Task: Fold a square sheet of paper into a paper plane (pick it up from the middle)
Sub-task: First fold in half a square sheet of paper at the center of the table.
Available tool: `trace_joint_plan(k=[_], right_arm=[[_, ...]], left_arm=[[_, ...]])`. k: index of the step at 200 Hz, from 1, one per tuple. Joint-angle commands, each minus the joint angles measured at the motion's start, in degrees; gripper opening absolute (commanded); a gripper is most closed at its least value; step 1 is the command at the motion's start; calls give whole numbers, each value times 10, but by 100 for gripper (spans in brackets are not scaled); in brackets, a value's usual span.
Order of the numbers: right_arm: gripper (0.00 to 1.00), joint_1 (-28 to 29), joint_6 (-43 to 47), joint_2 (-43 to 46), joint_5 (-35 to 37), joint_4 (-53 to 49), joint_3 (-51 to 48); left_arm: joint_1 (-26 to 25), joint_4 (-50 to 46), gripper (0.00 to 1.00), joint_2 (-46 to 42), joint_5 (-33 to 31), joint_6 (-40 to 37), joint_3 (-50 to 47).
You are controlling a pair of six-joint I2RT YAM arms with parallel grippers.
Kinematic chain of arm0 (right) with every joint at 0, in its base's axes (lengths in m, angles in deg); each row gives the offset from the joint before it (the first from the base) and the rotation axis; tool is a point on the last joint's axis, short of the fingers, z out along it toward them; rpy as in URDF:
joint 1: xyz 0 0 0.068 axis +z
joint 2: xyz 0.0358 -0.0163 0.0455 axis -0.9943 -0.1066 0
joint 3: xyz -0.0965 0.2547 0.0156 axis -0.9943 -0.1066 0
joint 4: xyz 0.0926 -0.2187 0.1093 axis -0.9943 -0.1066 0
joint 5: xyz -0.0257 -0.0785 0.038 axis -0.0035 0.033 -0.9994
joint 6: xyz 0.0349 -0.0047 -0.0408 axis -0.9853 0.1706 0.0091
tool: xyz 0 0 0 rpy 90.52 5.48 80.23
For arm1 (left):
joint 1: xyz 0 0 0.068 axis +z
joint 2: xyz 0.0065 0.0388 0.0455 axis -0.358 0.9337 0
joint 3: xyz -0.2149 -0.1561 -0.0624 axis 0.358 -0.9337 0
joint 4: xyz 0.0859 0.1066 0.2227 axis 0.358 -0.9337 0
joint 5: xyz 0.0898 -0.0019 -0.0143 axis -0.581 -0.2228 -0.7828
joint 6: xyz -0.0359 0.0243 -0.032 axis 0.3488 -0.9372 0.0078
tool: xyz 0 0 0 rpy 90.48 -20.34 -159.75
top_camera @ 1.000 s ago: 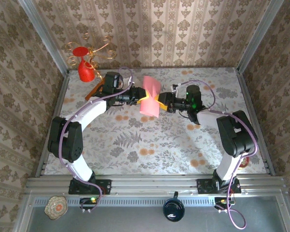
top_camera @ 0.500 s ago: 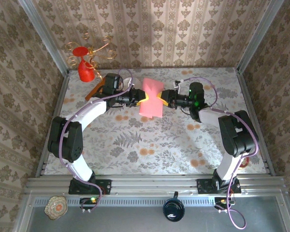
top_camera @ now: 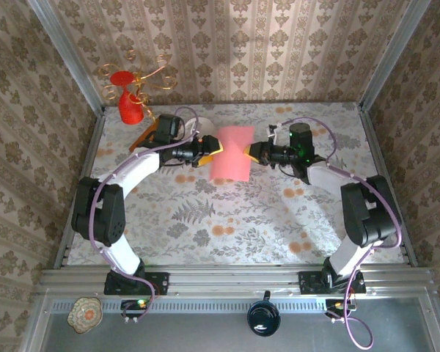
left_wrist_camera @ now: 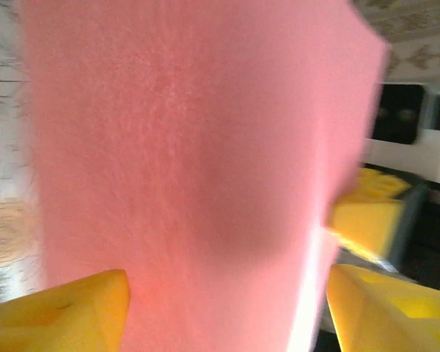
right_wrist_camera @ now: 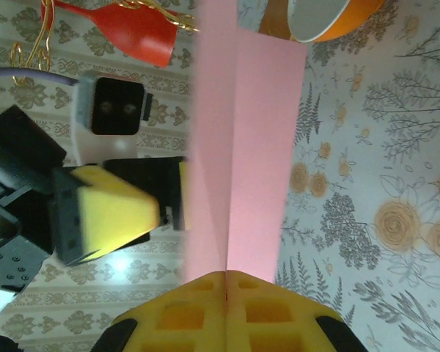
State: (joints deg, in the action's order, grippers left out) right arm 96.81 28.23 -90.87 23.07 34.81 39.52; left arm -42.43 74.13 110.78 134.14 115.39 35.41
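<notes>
While your right gripper (top_camera: 251, 152) has its yellow fingers (right_wrist_camera: 227, 308) pressed tight together on the edge of the thin pink-salmon sheet of paper (top_camera: 231, 154), that sheet stands upright off the floral-patterned table (top_camera: 205, 220), mid-width and toward the back wall, right between your two arms. A crease runs straight up it from the pinch, and its faces are plain pink.

Over to your left gripper (top_camera: 211, 149): its yellow fingers (left_wrist_camera: 66, 312) are spread wide, one on each side of the sheet. I cannot tell whether either pad touches the paper. From the left wrist, the pink sheet blocks nearly everything ahead; your right gripper's yellow finger, black body and wrist camera show past its right edge.

Around you, the red vase with curled gold wire (top_camera: 130, 105) sits in the far left corner, with the orange-brown wooden board (top_camera: 141, 137) just beside your left wrist. A white bowl with an orange outside (right_wrist_camera: 330, 15) lies beyond the sheet's far end. A dark blue cup (top_camera: 263, 317) and a small ornate dish (top_camera: 85, 314) rest on the grey front ledge.
</notes>
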Motion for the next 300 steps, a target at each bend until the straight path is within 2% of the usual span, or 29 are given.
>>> trace_joint_plan(k=[1, 31, 61, 87, 104, 134, 155, 200, 259, 262, 300], right_arm=[[7, -14, 61, 60, 18, -124, 24], [7, -18, 132, 112, 37, -295, 72], [7, -2, 117, 117, 37, -327, 97], [6, 45, 98, 82, 54, -306, 106], [6, 72, 63, 48, 64, -253, 93], [5, 116, 36, -31, 102, -215, 92], [5, 130, -5, -70, 103, -132, 71], [6, 130, -40, -105, 116, -32, 12], [6, 118, -17, -137, 131, -38, -30], [6, 117, -15, -138, 131, -40, -30], [6, 99, 9, -134, 138, -60, -48]], left_arm=[[28, -66, 81, -30, -75, -38, -21], [57, -54, 93, -58, -105, -38, -59], [62, -33, 100, -77, -104, -42, -80], [61, -20, 100, -79, -96, -41, -92], [60, -9, 100, -78, -86, -35, -103], [57, -9, 100, -76, -90, -32, -120], [55, -19, 100, -71, -97, -32, -127], [25, -60, 99, -54, -119, -38, -128], [-42, -95, 85, -28, -157, -71, -122], [-59, -95, 84, -26, -158, -71, -121], [-100, -105, 81, 2, -179, -83, -90]])
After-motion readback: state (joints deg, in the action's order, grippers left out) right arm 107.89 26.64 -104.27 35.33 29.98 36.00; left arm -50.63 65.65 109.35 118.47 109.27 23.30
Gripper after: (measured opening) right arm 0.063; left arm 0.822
